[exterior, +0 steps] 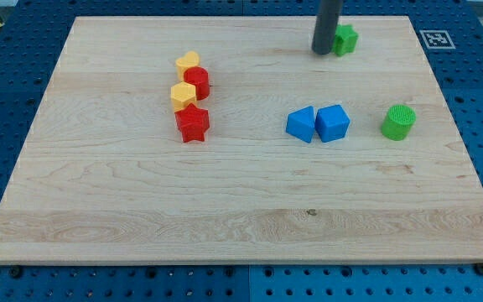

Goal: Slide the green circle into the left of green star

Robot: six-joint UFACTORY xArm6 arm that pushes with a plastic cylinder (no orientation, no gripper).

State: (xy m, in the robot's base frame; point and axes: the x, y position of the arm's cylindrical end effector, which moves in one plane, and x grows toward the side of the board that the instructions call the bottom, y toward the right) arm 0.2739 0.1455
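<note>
The light wooden tabletop (pixel 241 210) is lying on a blue pegboard surface (pixel 7 84), and the straight dark rod is coming down from the view's top edge. My tip (pixel 322 52) is resting near the tabletop's top edge, just to the view's left of the green star-shaped block (pixel 345 39), touching it or very nearly so; the rod is covering that block's left side. There is no claw on this arm, only the plain rod, so it is holding nothing.

The green ribbed circular block (pixel 399 122) is sitting well apart from my tip, lower down and toward the view's right, below and to the right of the green star. Just to its left, two blue blocks are sitting side by side, touching: a blue angular block (pixel 301 124) and a blue cube-like block (pixel 333 122).

Toward the view's left, four blocks are forming a tight vertical cluster: a yellow block (pixel 188 62) at the top, a red round block (pixel 197 82), another yellow block (pixel 183 95), and a red star-shaped block (pixel 192 123) at the bottom.

A black-and-white marker tag (pixel 434 38) is sitting at the top right corner.
</note>
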